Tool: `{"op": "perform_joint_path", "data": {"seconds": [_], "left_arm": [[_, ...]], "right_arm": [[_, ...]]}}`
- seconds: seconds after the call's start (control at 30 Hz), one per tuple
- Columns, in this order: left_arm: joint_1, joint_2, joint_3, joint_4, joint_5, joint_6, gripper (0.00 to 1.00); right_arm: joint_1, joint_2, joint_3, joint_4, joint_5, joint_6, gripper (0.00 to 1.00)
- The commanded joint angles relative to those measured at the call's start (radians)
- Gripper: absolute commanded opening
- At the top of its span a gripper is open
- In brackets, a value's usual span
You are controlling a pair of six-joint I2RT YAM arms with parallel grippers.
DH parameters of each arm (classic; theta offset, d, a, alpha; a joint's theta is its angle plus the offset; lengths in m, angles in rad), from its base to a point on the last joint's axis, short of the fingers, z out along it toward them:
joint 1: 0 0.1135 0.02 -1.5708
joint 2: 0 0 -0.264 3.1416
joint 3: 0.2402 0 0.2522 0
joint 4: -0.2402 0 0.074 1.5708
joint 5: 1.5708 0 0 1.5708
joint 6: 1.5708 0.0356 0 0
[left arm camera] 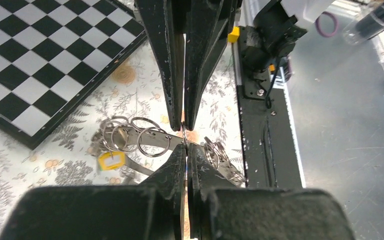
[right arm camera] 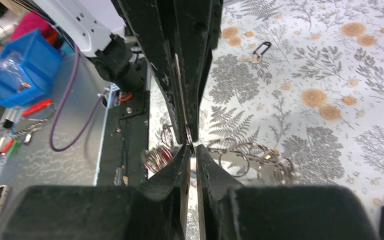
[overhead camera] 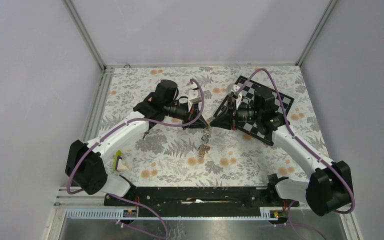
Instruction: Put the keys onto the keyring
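My two grippers meet tip to tip above the middle of the table. The keyring (left arm camera: 150, 140), a flat grey metal band, hangs between them. Small split rings and a yellow-headed key (left arm camera: 111, 161) dangle from it. The bunch (overhead camera: 204, 142) droops toward the cloth. My left gripper (left arm camera: 186, 148) (overhead camera: 206, 121) is shut on the keyring's thin edge. The fingers of my right gripper (right arm camera: 191, 146) (overhead camera: 215, 120) stand a narrow gap apart, with the keyring's edge (right arm camera: 260, 150) between them. A loose key with a black head (right arm camera: 258, 51) lies on the cloth, apart from both.
The black-and-white chequered board (overhead camera: 275, 102) (left arm camera: 45, 60) lies under the right arm at the back right. A small yellow-green object (overhead camera: 117, 161) sits by the left arm's base. The black mounting rail (overhead camera: 195, 195) runs along the near edge. A blue bin (right arm camera: 20, 70) stands off the table.
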Motion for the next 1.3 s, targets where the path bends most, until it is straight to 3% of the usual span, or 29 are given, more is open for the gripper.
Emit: {"op": "perform_joint_path", "data": {"seconds": [0.0, 0.2, 0.5, 0.8, 1.13, 1.27], "left_arm": [[-0.026, -0.004, 0.179, -0.324, -0.149, 0.268, 0.0], [-0.084, 0.09, 0.409, -0.674, -0.335, 0.42, 0.0], [-0.168, 0.201, 0.623, -0.87, -0.485, 0.448, 0.0], [-0.194, 0.226, 0.681, -0.881, -0.448, 0.418, 0.0], [-0.195, 0.222, 0.665, -0.856, -0.425, 0.403, 0.0], [-0.195, 0.22, 0.655, -0.847, -0.415, 0.399, 0.0]], "right_arm": [[-0.004, -0.041, 0.06, -0.158, 0.047, -0.225, 0.21], [-0.004, -0.057, 0.086, -0.193, 0.04, -0.302, 0.38], [0.004, -0.065, 0.103, -0.19, 0.023, -0.322, 0.48], [0.044, -0.043, 0.026, -0.058, 0.009, -0.246, 0.44], [0.061, -0.016, -0.011, 0.027, -0.003, -0.18, 0.25], [0.065, -0.006, -0.017, 0.028, 0.007, -0.181, 0.27]]}}
